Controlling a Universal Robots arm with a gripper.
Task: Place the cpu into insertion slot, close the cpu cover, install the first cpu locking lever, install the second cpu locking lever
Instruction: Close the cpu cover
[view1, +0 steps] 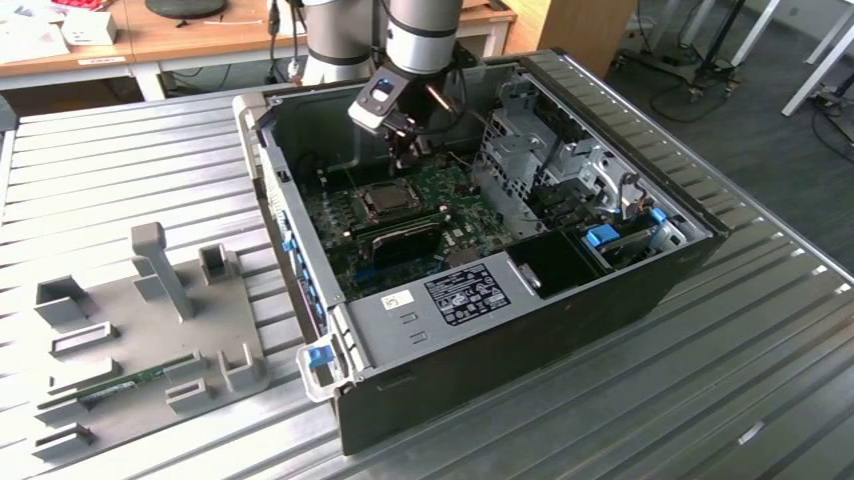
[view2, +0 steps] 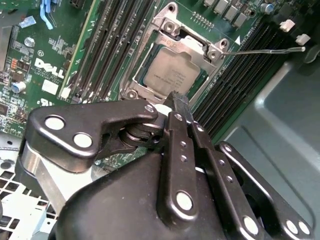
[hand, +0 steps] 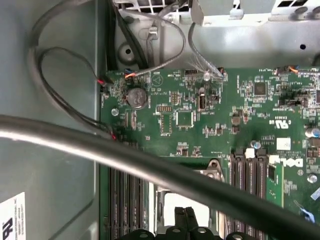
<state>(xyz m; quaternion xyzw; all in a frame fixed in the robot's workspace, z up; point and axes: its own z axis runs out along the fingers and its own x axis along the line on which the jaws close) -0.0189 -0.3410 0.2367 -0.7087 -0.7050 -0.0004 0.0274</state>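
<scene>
1. From my console I see the open computer case (view1: 574, 320) lying on its side on a ribbed metal table (view1: 721, 400). A grey fixture tray (view1: 147, 330) lies beside it, towards the exterior view's left.
2. The arm reaches down into the case. The silvery drive cage (view1: 534, 150) stands close by, on the exterior view's right of the gripper (view1: 407, 155).
3. In the first wrist view a thick, blurred grey cable (hand: 100, 150) crosses in front of the green motherboard (hand: 210, 110) and hides part of the socket area. A coin battery (hand: 136, 97) sits on the board beyond it.
4. In the second wrist view, long black memory slots (view2: 107, 45) flank the insertion slot (view2: 131, 93) on both sides.
5. The cpu (view2: 172, 75) lies flat in the insertion slot. Its dull grey top shows through the window of the cpu cover (view2: 197, 46), which lies down over it.
6. A thin locking lever (view2: 265, 50) sticks out from 1 corner of the socket, across the memory slots (I cannot tell whether it is latched).
7. The jaws are pressed together, and I see nothing between them in either wrist view. The tips sit right at the socket's edge, just beside the cpu cover, though I cannot tell whether they touch it.
</scene>
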